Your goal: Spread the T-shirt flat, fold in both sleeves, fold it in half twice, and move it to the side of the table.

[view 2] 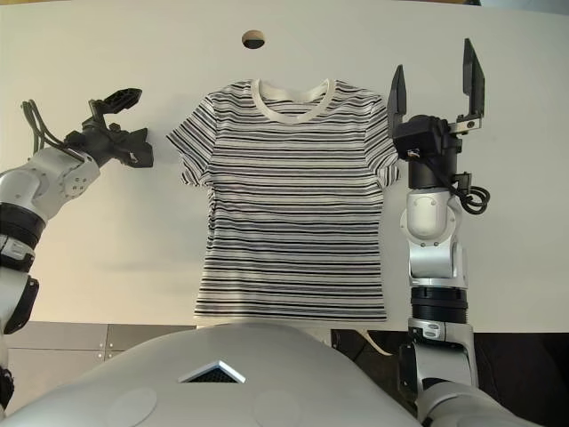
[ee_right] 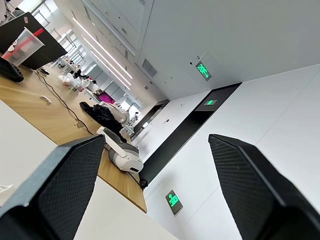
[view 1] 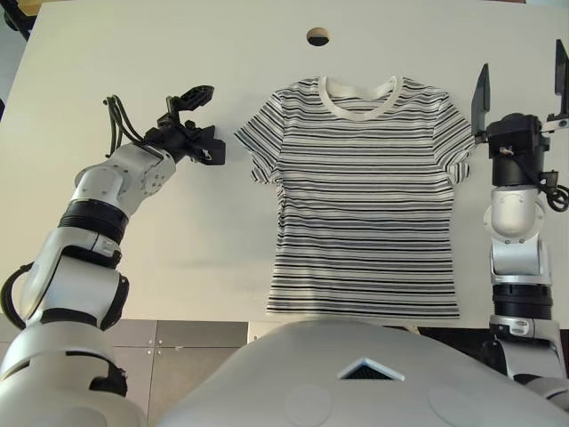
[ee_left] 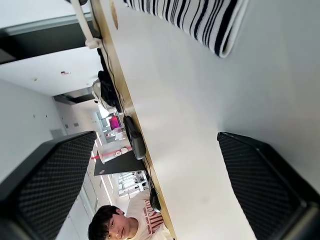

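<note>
On the bench (view 1: 178, 231) before me the T-shirt (view 1: 364, 205) lies spread flat. My left pincer (view 1: 203, 124) gapes beside the left sleeve (view 1: 258, 142), and my right pincer (view 2: 434, 84) gapes by the right. Folding the sleeves seems next, and I'd pinch a sleeve edge first.

Open office, long desks (ee_right: 35, 102), exit signs (ee_right: 203, 70)

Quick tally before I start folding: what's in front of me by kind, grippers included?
Striped T-shirt: 1
Grippers: 2 (left gripper, right gripper, both open)
Round hole: 1
Total: 4
</note>
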`<state>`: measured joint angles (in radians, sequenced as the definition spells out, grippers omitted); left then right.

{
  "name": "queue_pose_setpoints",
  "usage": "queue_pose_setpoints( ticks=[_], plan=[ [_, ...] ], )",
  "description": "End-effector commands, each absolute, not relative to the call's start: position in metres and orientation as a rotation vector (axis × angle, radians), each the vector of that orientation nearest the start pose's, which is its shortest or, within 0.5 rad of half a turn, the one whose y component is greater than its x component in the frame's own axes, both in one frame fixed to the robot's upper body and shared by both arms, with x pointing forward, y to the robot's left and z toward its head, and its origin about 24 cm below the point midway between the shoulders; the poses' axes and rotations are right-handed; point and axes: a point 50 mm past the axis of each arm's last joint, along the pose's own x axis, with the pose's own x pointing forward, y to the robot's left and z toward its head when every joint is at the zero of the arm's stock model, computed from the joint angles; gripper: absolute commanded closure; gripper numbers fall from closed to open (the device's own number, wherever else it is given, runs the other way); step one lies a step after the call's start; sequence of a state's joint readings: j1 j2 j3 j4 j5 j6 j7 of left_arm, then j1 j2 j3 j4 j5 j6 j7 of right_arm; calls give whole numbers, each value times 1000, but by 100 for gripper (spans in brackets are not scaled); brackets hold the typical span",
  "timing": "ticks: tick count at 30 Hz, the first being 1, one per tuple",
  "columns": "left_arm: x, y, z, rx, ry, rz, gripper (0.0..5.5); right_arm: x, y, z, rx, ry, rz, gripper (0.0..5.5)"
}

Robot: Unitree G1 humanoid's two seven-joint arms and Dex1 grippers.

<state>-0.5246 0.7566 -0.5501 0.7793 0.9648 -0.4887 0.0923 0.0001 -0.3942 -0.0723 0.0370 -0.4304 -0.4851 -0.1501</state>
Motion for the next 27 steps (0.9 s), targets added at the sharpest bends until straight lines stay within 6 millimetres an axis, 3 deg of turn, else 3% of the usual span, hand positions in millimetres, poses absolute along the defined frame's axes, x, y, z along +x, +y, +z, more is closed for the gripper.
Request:
queue_pose_setpoints(
  ticks=[1, 8, 14, 27],
  plan=[
    [291, 230, 14, 1724, -71, -884, 100, 243, -211, 92, -789, -478, -6, 167],
    [287, 206, 10, 1655, -145, -976, 100, 244, -207, 89, -775, -476, -2, 167],
    [294, 206, 9, 1668, -127, -913, 100, 245, -208, 89, -775, -477, -7, 167],
    [295, 202, -3, 1660, -95, -891, 303, 245, -212, 89, -778, -476, -23, 163]
  ],
)
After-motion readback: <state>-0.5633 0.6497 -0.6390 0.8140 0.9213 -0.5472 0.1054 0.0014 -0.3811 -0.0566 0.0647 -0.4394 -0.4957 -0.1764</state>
